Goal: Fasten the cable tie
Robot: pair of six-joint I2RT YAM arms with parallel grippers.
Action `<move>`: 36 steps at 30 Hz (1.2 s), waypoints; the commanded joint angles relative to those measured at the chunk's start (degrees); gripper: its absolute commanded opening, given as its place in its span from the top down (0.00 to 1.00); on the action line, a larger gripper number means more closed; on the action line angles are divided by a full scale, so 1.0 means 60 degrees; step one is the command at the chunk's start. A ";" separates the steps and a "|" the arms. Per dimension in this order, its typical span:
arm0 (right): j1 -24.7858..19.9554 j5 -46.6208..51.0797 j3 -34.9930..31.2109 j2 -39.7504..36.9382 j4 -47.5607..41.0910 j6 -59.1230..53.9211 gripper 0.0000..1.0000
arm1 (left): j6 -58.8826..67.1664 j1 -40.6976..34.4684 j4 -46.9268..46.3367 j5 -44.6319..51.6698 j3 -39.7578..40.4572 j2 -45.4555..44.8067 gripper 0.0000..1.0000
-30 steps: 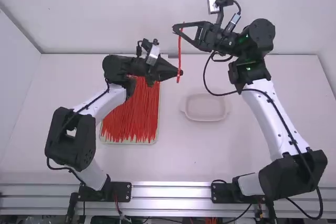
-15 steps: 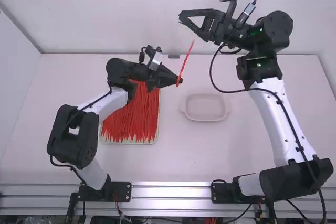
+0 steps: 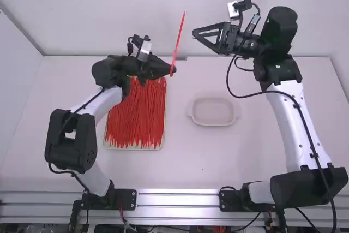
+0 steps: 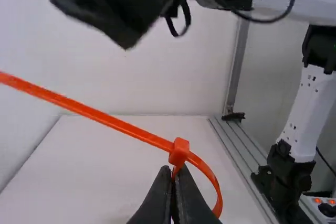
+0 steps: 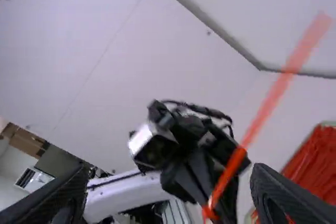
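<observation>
My left gripper (image 3: 168,70) hangs above the far end of the tray, shut on a red cable tie (image 3: 177,39) whose long tail points up and slightly right. In the left wrist view the fingers (image 4: 164,195) pinch the tie just below its square head (image 4: 179,151). A small loop (image 4: 211,184) curves out beside them and the tail (image 4: 79,107) runs away from the head. My right gripper (image 3: 199,32) is raised to the right of the tail, open and apart from it. The right wrist view has the wide-set right gripper (image 5: 168,182) facing the left gripper (image 5: 191,163) and the tie (image 5: 273,98).
A tray (image 3: 161,147) full of several red cable ties (image 3: 136,115) lies under the left arm. A clear shallow container (image 3: 212,111) stands on the white table right of it. The white back wall is close behind both grippers.
The right gripper let go of the tie's upper end, opened and drew back to the right. The left gripper carried the tie left and up, and its tail swung upright.
</observation>
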 commanded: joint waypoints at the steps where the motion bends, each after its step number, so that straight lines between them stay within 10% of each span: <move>1: 0.0255 -0.0007 0.0189 -0.0076 -0.0474 -0.1304 0.17 | -0.0211 0.0171 0.0080 -0.0146 0.0525 -0.0044 0.98; 9: 0.1045 0.0692 -0.0284 -0.0076 -0.0095 -0.1468 0.20 | -0.0415 -0.0007 -0.0608 -0.0397 0.1497 -0.0044 0.98; 23: 0.1282 0.0685 -0.1741 -0.0076 0.4717 0.1435 0.47 | -0.0375 -0.0310 -0.0896 -0.0688 0.1778 -0.0044 0.98; 36: 0.1577 0.0994 -0.1945 -0.0076 0.5049 0.1559 0.53 | -0.0372 -0.0313 -0.0900 -0.0969 0.1778 -0.0044 0.98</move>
